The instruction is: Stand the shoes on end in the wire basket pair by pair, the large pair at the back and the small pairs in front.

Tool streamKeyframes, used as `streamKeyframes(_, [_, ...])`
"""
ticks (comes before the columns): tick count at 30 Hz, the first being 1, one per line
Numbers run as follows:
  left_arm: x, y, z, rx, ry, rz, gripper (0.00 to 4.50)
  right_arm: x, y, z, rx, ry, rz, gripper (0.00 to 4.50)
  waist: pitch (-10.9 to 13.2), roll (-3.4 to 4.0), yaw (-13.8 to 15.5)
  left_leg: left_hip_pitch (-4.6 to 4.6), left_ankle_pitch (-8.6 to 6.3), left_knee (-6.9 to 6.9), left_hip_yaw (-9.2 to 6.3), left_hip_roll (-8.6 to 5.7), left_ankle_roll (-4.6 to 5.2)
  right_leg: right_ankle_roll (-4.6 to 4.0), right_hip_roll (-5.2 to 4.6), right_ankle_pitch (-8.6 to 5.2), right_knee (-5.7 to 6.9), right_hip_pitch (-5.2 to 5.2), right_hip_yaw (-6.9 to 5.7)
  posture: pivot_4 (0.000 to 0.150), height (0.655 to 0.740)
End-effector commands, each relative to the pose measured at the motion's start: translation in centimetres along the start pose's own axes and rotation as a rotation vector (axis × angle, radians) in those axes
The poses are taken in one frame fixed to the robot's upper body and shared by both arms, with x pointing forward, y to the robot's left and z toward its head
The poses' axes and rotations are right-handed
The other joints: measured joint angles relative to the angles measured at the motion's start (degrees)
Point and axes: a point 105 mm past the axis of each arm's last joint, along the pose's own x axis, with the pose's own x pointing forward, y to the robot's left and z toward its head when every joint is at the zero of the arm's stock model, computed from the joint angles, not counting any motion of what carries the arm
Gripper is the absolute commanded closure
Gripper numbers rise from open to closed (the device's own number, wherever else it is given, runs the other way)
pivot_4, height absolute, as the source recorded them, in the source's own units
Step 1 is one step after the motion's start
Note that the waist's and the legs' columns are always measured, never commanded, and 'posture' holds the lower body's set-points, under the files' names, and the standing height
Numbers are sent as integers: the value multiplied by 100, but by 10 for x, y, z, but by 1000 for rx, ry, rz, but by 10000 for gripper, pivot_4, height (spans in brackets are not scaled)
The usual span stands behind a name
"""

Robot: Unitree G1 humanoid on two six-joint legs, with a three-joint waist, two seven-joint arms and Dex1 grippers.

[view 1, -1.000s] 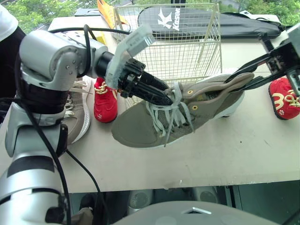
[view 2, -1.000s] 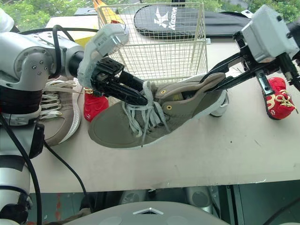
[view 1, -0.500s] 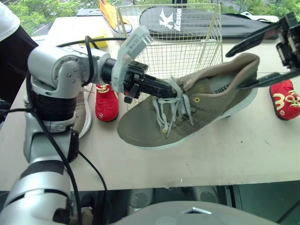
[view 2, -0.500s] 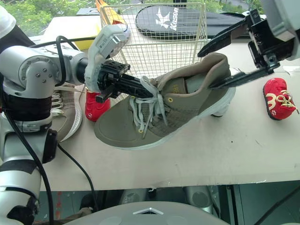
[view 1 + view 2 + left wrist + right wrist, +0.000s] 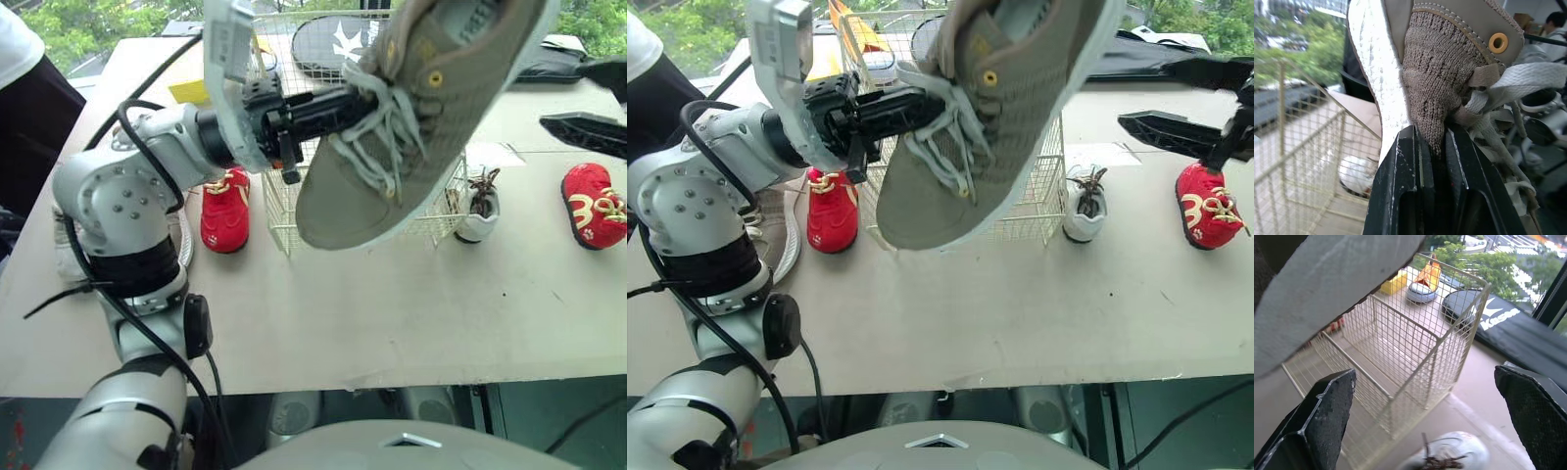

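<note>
My left gripper (image 5: 338, 100) is shut on the knit side of the large olive shoe (image 5: 411, 108). It holds the shoe high, toe down and heel up, in front of the wire basket (image 5: 1415, 347). The left wrist view shows both fingers (image 5: 1396, 186) pinching the knit side. My right gripper (image 5: 566, 98) hangs open to the right of the shoe, above a small red shoe (image 5: 593, 206), holding nothing. A small white shoe (image 5: 478, 211) stands by the basket's right corner. Another small red shoe (image 5: 223, 211) lies left of the basket. The second large olive shoe (image 5: 779, 235) sits partly hidden under my left arm.
Behind the basket lie an orange shoe (image 5: 844, 24) and a black bag (image 5: 1508, 328). A person in dark clothes (image 5: 29, 108) stands at the table's left edge. The table front (image 5: 392, 323) is bare.
The right gripper opened, let go of the shoe's heel and drew back to the right. The left gripper swung the large shoe up and tipped it toe-down in front of the basket.
</note>
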Motion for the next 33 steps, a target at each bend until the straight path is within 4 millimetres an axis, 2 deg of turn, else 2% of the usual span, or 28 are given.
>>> streamKeyframes(1, [4, 0, 7, 133, -62, 38, 44160, 2, 28, 8, 66, -75, 61, 0, 0, 0, 6, 0, -1, 0, -2, 0, 1, 0, 1, 0, -1, 0, -1, 1500, 7400])
streamKeyframes(7, [18, 7, 4, 231, -131, 89, 44160, 34, 57, -4, 222, -158, 112, 0, -4, -8, 22, -13, -4, 1, -12, -4, 7, 5, -1, 2, -15, 4, -8, 1500, 7400])
streamKeyframes(12, [24, 1, 1, 206, -163, 62, 44161, 58, 52, -6, 282, -181, 35, 0, -4, -8, 1, -12, -4, 1, -9, -4, 7, 7, -2, 3, -14, 2, -6, 1500, 7400])
streamKeyframes(15, [25, -2, -1, 200, -163, 42, 44161, 66, 46, -4, 291, -203, -8, 0, -4, -8, 6, -13, -4, 1, -14, -4, 7, 7, -1, 3, -13, 2, -9, 1500, 7400])
streamKeyframes(16, [25, -2, -2, 197, -160, 39, 44161, 67, 45, -2, 296, -212, -13, 5316, -4, -8, 7, -13, -4, 1, -15, -4, 7, 7, -1, 3, -14, 2, -10, 1500, 7400])
streamKeyframes(22, [22, -2, -7, 192, -148, 39, 44162, 71, 55, 3, 304, -237, 35, 29539, -4, -8, 10, -18, -4, 1, -20, -3, 7, 7, -1, 3, -17, 1, -15, 1500, 7400])
streamKeyframes(24, [20, -3, -8, 174, -140, 32, 44163, 71, 57, 3, 295, -233, 44, 33745, -4, -8, 8, -18, -4, 1, -20, -3, 8, 7, -1, 3, -17, 1, -15, 1500, 7400])
streamKeyframes(27, [16, -5, -5, 166, -150, 16, 44163, 71, 57, 4, 282, -230, 46, 35153, -4, -8, 2, -17, -5, 1, -19, -3, 9, 7, -1, 3, -16, 1, -14, 1500, 7400])
streamKeyframes(28, [15, -5, -4, 168, -152, 19, 33541, 71, 57, 4, 279, -231, 45, 35343, -4, -8, 3, -17, -5, 1, -20, -3, 9, 7, -1, 3, -16, 1, -15, 1500, 7400])
streamKeyframes(29, [9, 0, -2, 152, -143, 60, 29903, 69, 56, 9, 257, -246, 46, 35414, -4, -8, 4, -17, -5, 1, -21, -3, 9, 7, -1, 3, -17, 1, -16, 1500, 7400])
streamKeyframes(31, [-2, 4, 0, 114, -129, 112, 19816, 66, 55, 18, 224, -281, 53, 35867, -4, -8, -8, -18, -5, 1, -22, -2, 9, 7, -1, 3, -17, -1, -15, 1500, 7400])
streamKeyframes(33, [-20, -2, -3, 68, -90, 125, 8969, 61, 48, 38, 161, -366, 58, 36076, -4, -7, -43, -17, -5, 0, -33, -2, 9, 8, 2, 3, -15, -1, -15, 1500, 7400])
